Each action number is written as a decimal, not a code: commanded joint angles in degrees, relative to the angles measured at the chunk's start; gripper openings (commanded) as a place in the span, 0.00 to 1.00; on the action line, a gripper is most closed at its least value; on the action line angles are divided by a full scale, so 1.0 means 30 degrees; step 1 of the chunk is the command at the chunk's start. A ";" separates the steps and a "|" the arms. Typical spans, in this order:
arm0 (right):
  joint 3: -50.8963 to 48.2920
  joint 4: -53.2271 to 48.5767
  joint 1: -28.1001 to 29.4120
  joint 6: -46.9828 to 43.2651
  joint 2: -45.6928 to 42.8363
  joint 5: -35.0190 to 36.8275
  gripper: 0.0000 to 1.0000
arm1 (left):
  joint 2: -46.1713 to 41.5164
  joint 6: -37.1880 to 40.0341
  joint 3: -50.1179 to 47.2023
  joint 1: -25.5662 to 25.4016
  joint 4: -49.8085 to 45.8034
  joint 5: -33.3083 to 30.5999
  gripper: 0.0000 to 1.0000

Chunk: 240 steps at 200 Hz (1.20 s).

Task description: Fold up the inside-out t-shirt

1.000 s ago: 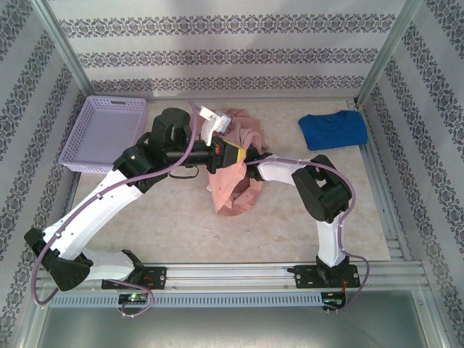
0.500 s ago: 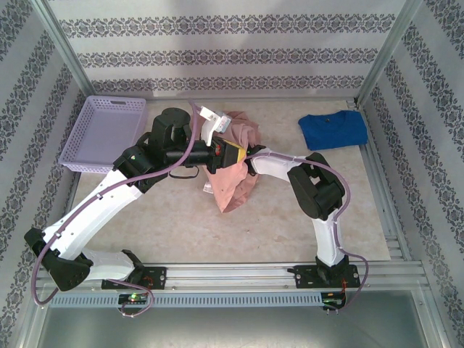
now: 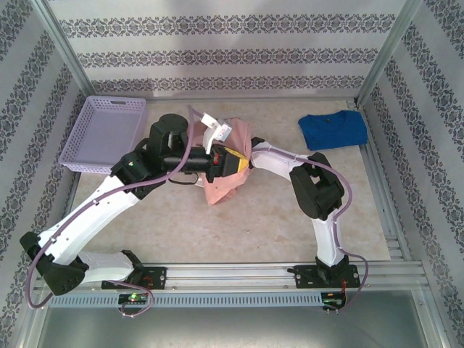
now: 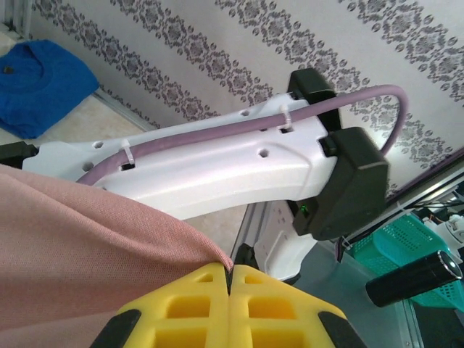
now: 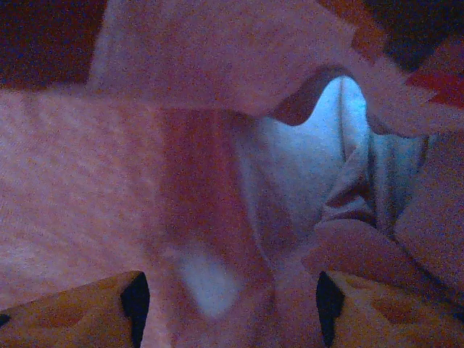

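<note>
The salmon-pink knitted t-shirt [image 4: 80, 246] is matt, finely ribbed cloth. The lilac lattice basket [image 3: 101, 134] looks like moulded plastic. The pale mottled surface [image 3: 275, 217] appears smooth, matt and stone-patterned.

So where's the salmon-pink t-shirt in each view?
Top external: pink t-shirt bunched mid-frame, by the left gripper.
Left wrist: lower left, pinched in shut yellow fingers.
Right wrist: close up, between spread yellow fingers.
Shared landmark: blue t-shirt, top external's upper right, left wrist's upper left.
</note>
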 commanded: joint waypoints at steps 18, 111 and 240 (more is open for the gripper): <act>0.1391 -0.2296 0.0485 0.4556 0.1626 0.0071 0.65 | -0.2236 0.1200 0.0232 -0.0393 0.1107 0.0164 0.00; 0.3680 -0.7417 0.0881 0.6236 0.4457 0.1309 0.44 | -0.3346 0.2065 0.0008 -0.0334 0.1108 -0.5702 0.00; -0.3674 -0.3653 0.0039 0.3318 -0.2980 -0.2104 0.00 | -0.0409 0.0463 -0.3046 1.0396 -0.1172 -1.8621 0.00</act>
